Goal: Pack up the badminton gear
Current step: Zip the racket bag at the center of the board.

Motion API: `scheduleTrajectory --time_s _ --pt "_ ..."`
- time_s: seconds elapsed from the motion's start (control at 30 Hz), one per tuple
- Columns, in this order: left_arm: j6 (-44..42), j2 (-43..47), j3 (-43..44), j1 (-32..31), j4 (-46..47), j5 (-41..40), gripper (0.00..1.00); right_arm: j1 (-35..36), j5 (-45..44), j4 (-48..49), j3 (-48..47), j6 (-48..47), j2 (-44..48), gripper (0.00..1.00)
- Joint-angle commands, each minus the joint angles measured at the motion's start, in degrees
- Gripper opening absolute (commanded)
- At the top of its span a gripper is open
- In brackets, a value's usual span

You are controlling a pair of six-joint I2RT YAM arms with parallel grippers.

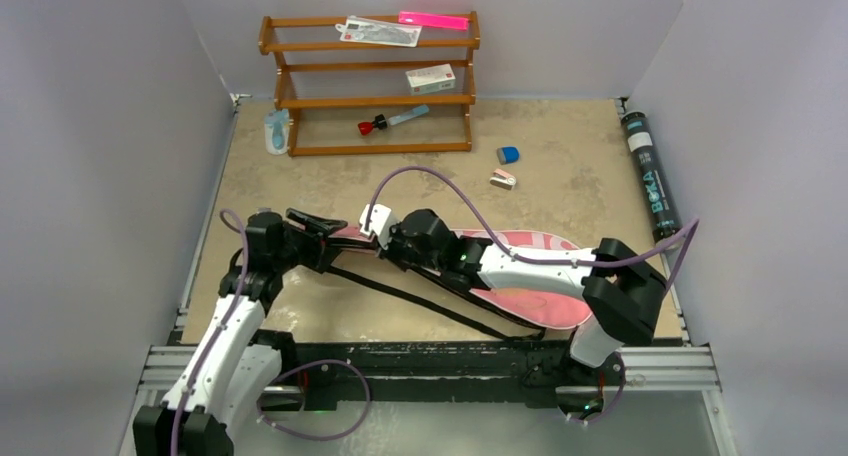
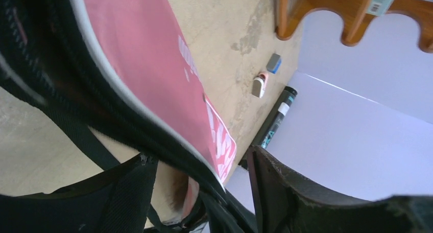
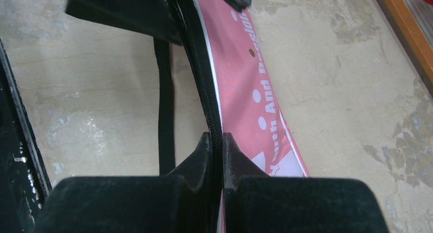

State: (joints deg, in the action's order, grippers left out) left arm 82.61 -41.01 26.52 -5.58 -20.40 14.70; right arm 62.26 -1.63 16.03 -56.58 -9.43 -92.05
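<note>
Wooden rack (image 1: 372,102) at back wall; white box (image 1: 430,78) on its shelf

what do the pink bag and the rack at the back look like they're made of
The pink bag is likely synthetic fabric: smooth, slight sheen, printed white lettering, black zip edge. The rack is apparently varnished wood: orange-brown, glossy rails.

You face a mottled beige stone-look bench (image 1: 560,146), closed in on three sides by plain pale lilac-grey walls (image 1: 100,126). A brown three-tier wooden rack (image 1: 340,102) stands against the back wall. A silver metal rail (image 1: 680,368) lines the near edge. The light is soft and even.
</note>
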Motion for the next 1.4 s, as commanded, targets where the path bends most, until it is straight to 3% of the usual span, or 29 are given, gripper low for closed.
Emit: scheduleTrajectory --time_s 0.0,0.17,0.23,0.3,0.4,0.5,0.77,0.9,1.0,1.07,1.27,1.37 --pt "1.37 -5.87 -3.06 0.25 10.20 3.54 0.60 0.37 1.54 5.01 -3.61 0.69 2.57 0.00" --pt "5.59 -10.85 -8.88 -2.95 19.27 3.82 0.50 0.33 1.52 4.87 -4.40 0.86 0.70 0.00" --pt "6.02 -12.29 -10.06 -3.54 22.94 2.97 0.26 0.32 1.54 4.57 -4.41 1.07 0.54 0.00" --pt "4.94 -12.97 -9.86 -3.50 23.23 1.45 0.00 0.32 1.54 4.07 -3.83 1.57 1.37 0.19" --pt "2.55 -12.80 -7.63 -3.00 20.64 -3.64 0.00 0.32 1.54 3.58 -0.88 2.49 4.82 0.45" --pt "0.49 -12.93 -4.83 -0.54 17.39 -5.80 0.00 0.33 0.41 0.87 3.26 3.42 9.25 0.58" --pt "-7.79 -22.46 6.51 13.51 12.44 -0.56 0.00 0.29 -2.63 -15.47 10.09 13.04 22.81 0.66" --pt "-10.65 -26.95 11.18 17.55 11.48 1.36 0.00 0.31 -3.16 -20.27 13.61 18.79 27.91 0.70" --pt "-14.38 -29.78 15.33 19.52 8.93 2.33 0.00 0.29 -6.46 -22.56 16.01 23.17 31.09 0.90" --pt "-17.32 -31.48 18.52 20.53 6.18 2.54 0.00 0.32 -8.80 -25.32 16.74 24.96 32.16 0.97" --pt "-21.78 -33.01 23.89 22.83 0.69 3.70 0.00 -0.99 -17.84 -36.02 14.04 31.46 31.53 0.96" --pt "-22.03 -32.31 23.49 23.11 1.31 4.09 0.00 -1.66 -19.19 -37.08 12.47 29.09 29.33 0.95"
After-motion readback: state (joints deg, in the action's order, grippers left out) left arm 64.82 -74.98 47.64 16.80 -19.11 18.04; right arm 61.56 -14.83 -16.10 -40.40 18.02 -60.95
